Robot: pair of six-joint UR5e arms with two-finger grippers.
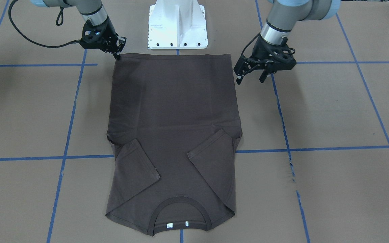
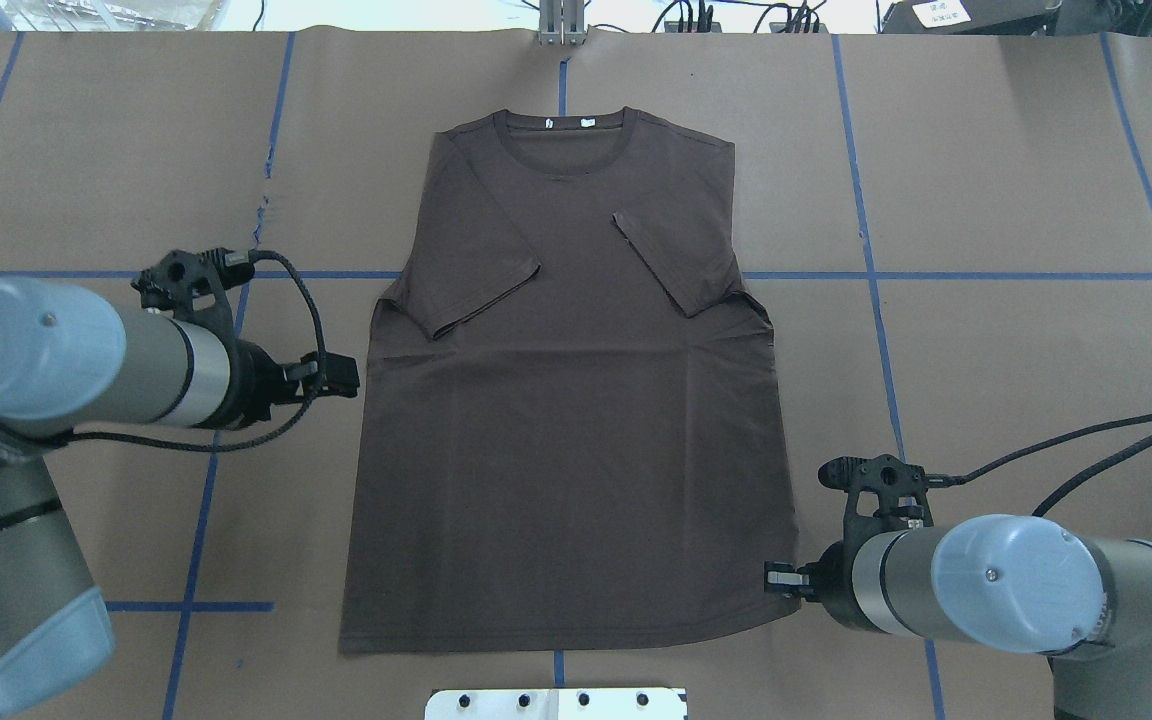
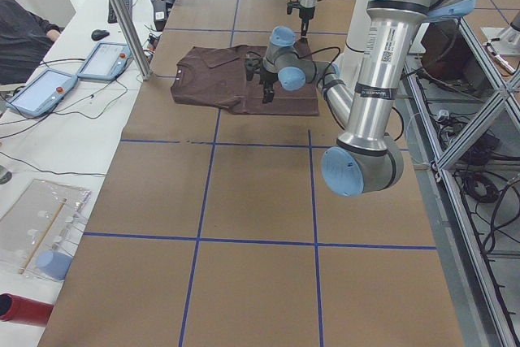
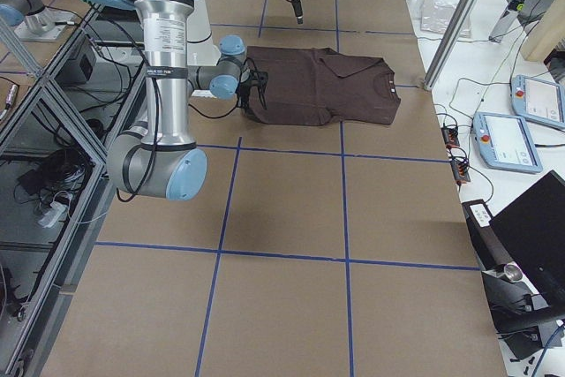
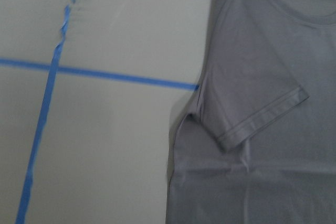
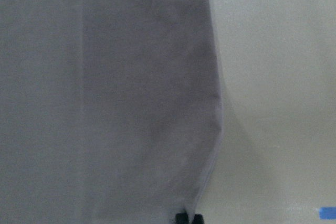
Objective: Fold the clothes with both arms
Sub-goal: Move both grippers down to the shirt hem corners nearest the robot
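Note:
The dark brown T-shirt lies flat on the brown paper table, collar and white tags away from the robot, both sleeves folded in over the body. It also shows in the overhead view. My right gripper is down at the hem corner on my right, its fingertips pinched together on the shirt's edge. It sits at that corner in the overhead view. My left gripper is open and empty, held just off the shirt's side edge, apart from the cloth. The overhead view shows it beside that edge.
The white pedestal base stands just behind the hem. Blue tape lines cross the table. Bare paper lies on both sides of the shirt. Tablets and cables sit on the far operators' bench.

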